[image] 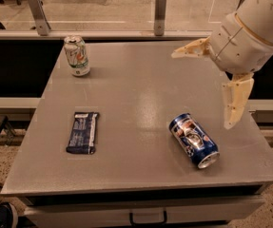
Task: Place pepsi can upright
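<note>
Pepsi can (194, 140) lies on its side on the front-right part of the table (136, 80), set diagonally, silver end toward the near edge. Gripper (201, 90) hangs over the table's right side, behind and above the can, clear of it. Fingers (234, 99) are splayed wide, one pointing left, one pointing down, holding nothing. The lower fingertip is near the can's far end, to its right.

Count:
- one pepsi can
- one white-green can (76, 56), upright, back left
- one dark wrapper (83, 132), flat, left side
</note>
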Motion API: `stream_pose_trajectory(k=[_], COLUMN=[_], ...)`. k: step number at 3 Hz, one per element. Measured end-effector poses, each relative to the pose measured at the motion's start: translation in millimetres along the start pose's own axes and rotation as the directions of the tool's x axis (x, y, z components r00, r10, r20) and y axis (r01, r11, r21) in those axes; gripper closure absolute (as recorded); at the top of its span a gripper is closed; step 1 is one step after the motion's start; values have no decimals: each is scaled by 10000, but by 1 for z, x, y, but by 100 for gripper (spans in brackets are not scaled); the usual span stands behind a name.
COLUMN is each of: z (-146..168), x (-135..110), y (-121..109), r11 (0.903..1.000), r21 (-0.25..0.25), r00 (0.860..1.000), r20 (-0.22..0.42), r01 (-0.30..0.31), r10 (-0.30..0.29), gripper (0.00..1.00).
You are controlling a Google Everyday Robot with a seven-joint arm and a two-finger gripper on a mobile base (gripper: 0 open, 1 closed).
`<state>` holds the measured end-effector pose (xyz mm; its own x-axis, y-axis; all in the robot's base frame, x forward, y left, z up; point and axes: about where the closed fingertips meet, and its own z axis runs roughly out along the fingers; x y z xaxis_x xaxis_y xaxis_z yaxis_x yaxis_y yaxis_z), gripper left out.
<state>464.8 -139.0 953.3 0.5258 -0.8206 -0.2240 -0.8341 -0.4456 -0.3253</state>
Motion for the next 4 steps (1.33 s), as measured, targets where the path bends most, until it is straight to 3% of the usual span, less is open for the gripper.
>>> stream_pose_trajectory(k=[1,2,3,4], z=[1,4,12,20], x=[-13,-23,-27,-28], y=[8,21,36,50], r11=[9783,9205,8315,7194], r21=[-358,-572,-851,-1145], r00=[9787,9223,8356,7264], r20=[267,287,323,346], r01=[2043,3865,5490,6851], r10=[-2034,-3854,-5484,-6863], gripper=[0,0,0,0])
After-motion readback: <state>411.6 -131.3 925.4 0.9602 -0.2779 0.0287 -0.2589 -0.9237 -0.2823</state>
